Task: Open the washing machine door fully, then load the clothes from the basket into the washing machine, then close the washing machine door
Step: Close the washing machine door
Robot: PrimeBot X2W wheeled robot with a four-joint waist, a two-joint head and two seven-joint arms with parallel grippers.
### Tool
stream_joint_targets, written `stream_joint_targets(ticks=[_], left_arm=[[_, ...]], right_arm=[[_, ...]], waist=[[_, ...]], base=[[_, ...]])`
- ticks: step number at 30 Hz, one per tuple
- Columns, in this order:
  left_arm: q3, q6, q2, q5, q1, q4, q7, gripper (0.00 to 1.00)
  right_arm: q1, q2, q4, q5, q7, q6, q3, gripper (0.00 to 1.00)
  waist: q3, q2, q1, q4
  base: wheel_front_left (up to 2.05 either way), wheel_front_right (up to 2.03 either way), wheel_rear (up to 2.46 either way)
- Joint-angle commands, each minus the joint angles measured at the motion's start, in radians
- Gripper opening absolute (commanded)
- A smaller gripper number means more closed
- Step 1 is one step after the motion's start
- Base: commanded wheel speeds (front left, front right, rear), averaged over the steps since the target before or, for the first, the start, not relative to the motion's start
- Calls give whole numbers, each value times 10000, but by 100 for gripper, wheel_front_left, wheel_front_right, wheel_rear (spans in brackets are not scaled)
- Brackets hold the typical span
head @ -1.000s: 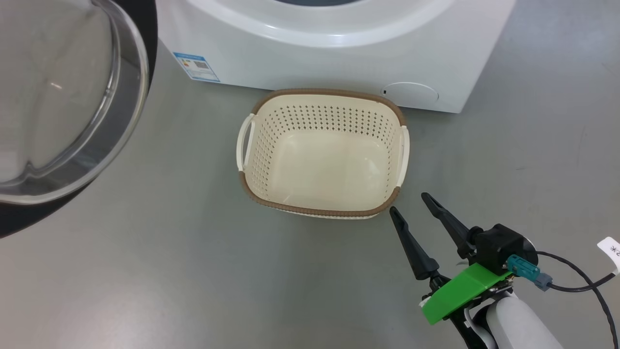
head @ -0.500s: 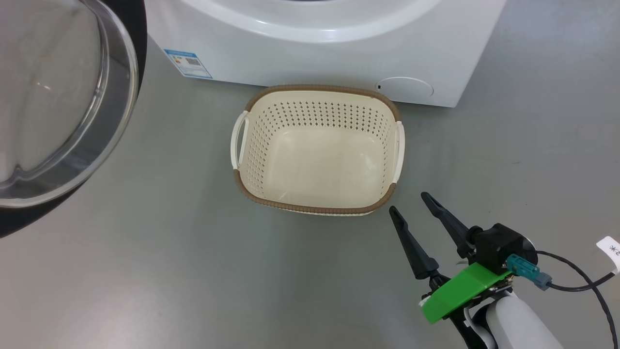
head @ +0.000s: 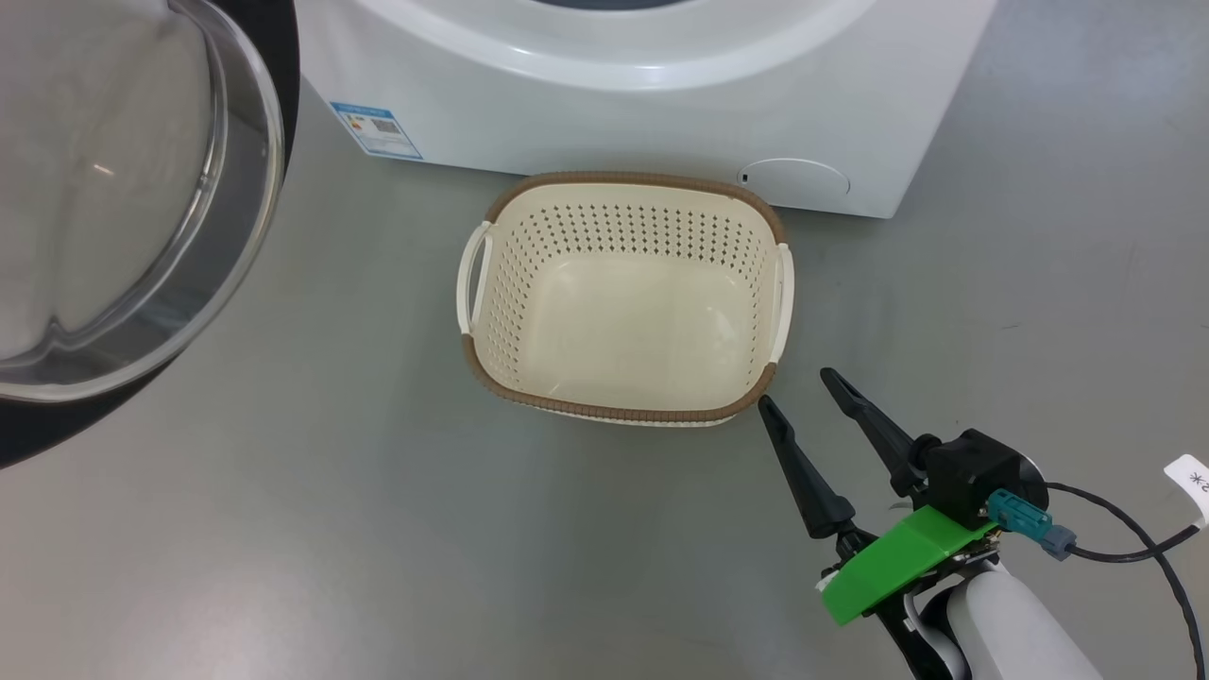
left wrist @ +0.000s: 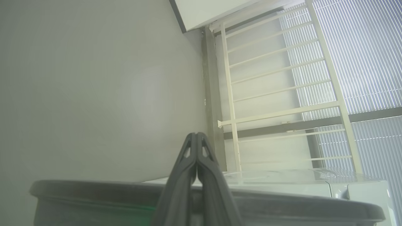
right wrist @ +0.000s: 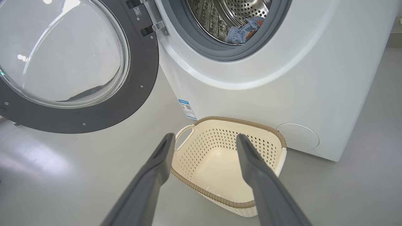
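Note:
The cream basket (head: 623, 178) stands on the floor just in front of the washing machine (head: 604, 94), and nothing lies in it. The washing machine door (head: 113, 189) hangs wide open at the left. Light blue clothes (right wrist: 243, 31) lie inside the steel drum. My right gripper (head: 793, 389) is open with nothing in it, its tips close to the basket's near right corner; the right wrist view has the basket (right wrist: 220, 163) between its fingers (right wrist: 251, 163). My left gripper (left wrist: 196, 135) is shut on nothing, above a dark curved edge.
A blue label (head: 376, 129) and a round cover (head: 793, 178) sit low on the machine's front. A cable with a white tag (head: 1192, 486) trails from my right wrist. A white railing (left wrist: 276, 88) and window blinds show beyond the machine's top.
The head camera swayed slightly, shifting the whole picture left and back. The basket, the door and my right gripper have not visibly moved.

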State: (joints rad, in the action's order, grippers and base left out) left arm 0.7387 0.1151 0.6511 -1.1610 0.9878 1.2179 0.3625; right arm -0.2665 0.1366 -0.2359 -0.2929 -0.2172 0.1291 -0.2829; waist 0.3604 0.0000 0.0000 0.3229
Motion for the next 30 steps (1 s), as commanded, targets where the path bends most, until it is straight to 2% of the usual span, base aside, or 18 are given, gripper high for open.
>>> stream_joint_targets(ticks=[1, 8, 21, 30], left_arm=[[-76, 93, 663, -104, -95, -256, 223, 0], [-269, 147, 465, -350, -294, -626, 1482, 0], [-709, 154, -13, -1194, -1515, -2818, 4063, 0], [-821, 154, -486, -1671, -2221, -3903, 5155, 0]], right_arm=[[-68, -114, 213, 79, -27, 16, -278, 100], [-46, -162, 126, 47, -65, 16, -277, 100], [54, -340, -222, -99, -215, 16, -346, 100], [48, -443, -407, -198, -316, 16, -395, 100]], waist=[[-27, 0, 0, -2], [-200, 0, 0, 10], [-804, 0, 0, 54], [-1047, 0, 0, 49]], base=[[0, 0, 0], [0, 0, 0], [0, 0, 0], [0, 0, 0]])
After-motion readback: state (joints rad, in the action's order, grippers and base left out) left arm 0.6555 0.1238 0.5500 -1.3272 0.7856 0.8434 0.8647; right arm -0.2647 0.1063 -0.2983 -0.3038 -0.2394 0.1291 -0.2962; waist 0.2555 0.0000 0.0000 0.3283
